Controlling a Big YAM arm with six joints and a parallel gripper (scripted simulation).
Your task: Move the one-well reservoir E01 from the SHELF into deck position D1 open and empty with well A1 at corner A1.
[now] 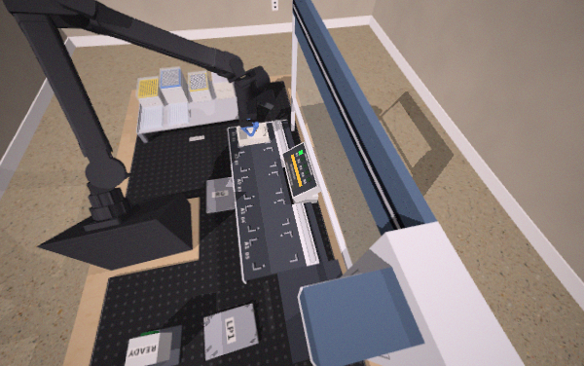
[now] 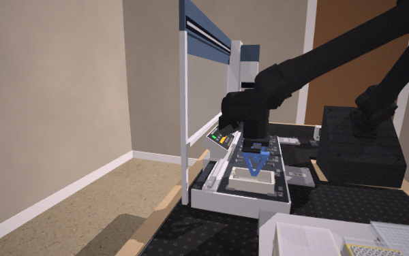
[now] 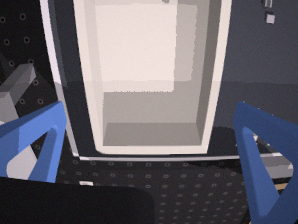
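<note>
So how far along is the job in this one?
Done, it seems: the reservoir sits open and empty at the shelf-side end of the deck, the other slots bare. Its A1 corner cannot be checked. In hand: the pincer is open, holds nothing, and hangs just above the reservoir with its fingers clear of the walls. Left: pull away and press the READY key.
</note>
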